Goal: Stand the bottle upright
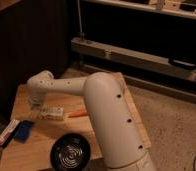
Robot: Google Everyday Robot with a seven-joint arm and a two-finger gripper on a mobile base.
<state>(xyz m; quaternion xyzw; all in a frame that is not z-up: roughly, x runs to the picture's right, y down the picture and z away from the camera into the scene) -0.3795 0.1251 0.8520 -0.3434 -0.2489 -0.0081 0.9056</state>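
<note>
The bottle (52, 112) lies on its side on the wooden table (111, 112), whitish with a pale printed label. My white arm reaches from the lower right across the table to the left. The gripper (37, 107) hangs down from the wrist (41, 84) at the bottle's left end, close to it or touching it. The arm's shadow hides how it meets the bottle.
An orange carrot (78, 113) lies just right of the bottle. A black bowl (71, 155) sits at the table's front edge. A blue object (23, 131) and a flat white-and-red box (7, 132) lie at the front left. Dark shelving stands behind.
</note>
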